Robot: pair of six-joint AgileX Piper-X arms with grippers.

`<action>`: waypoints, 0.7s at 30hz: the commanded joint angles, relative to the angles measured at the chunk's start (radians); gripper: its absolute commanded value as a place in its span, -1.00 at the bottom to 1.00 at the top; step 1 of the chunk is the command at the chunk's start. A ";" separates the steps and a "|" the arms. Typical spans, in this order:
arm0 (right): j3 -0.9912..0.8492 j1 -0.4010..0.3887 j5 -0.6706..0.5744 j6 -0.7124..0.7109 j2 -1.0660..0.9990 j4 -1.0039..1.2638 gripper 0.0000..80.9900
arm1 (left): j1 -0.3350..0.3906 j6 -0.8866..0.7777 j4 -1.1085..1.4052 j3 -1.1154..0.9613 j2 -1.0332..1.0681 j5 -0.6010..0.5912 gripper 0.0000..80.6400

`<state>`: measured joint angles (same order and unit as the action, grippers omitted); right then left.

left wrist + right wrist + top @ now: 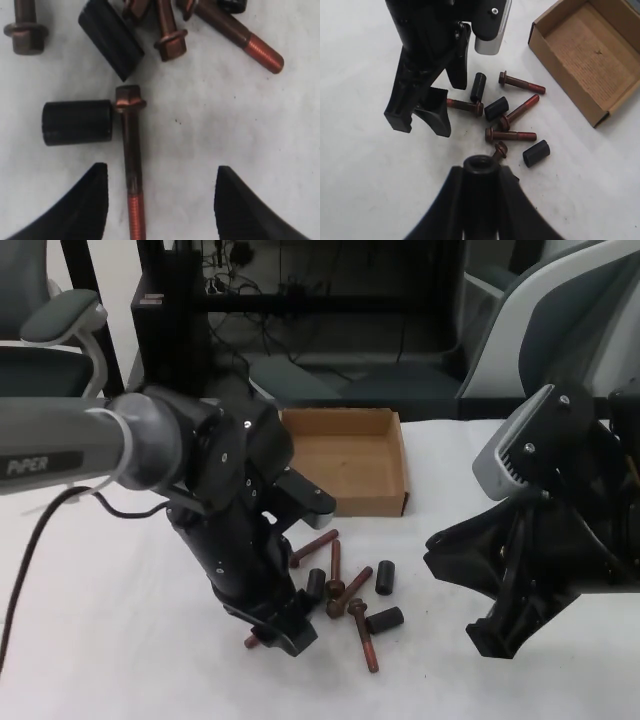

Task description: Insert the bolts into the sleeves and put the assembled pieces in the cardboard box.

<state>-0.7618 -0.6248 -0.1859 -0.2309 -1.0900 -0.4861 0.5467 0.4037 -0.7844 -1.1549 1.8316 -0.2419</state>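
Note:
My left gripper point(162, 170) hangs open just above the bench, straddling a copper bolt point(131, 165) that lies closer to one finger point(92, 202). A black sleeve point(77, 122) lies beside that bolt's head. In the high view the left gripper point(275, 628) is at the near left edge of the pile, with the bolt's tip point(253, 641) poking out. My right gripper point(481, 175) is shut on a black sleeve point(481, 166), held end-up near the pile. The cardboard box point(345, 502) stands open behind the pile.
Several loose bolts point(365, 638) and sleeves point(385, 620) lie scattered between the arms. The right arm point(530, 540) is at the right side of the bench. Chairs and a dark desk frame stand beyond the far edge.

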 commanded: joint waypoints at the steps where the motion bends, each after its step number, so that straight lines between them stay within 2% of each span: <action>1: -0.002 0.002 -0.014 0.000 0.012 0.011 -0.99 | 0.003 0.007 0.032 -0.007 0.009 0.010 0.55; 10: -0.002 0.002 -0.014 0.000 0.012 0.011 -0.99 | 0.003 0.007 0.065 -0.007 0.014 0.016 0.53; 15: -0.002 0.002 -0.014 0.000 0.012 0.011 -0.99 | 0.003 0.048 0.068 -0.007 0.014 0.016 0.27; 21: -0.004 0.002 -0.014 0.000 0.012 0.014 -0.99 | 0.003 0.053 0.077 -0.007 0.014 0.046 0.26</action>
<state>-0.7618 -0.6248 -0.1859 -0.2309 -1.0900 -0.4861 0.5467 0.4493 -0.7136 -1.1549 1.8460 -0.2229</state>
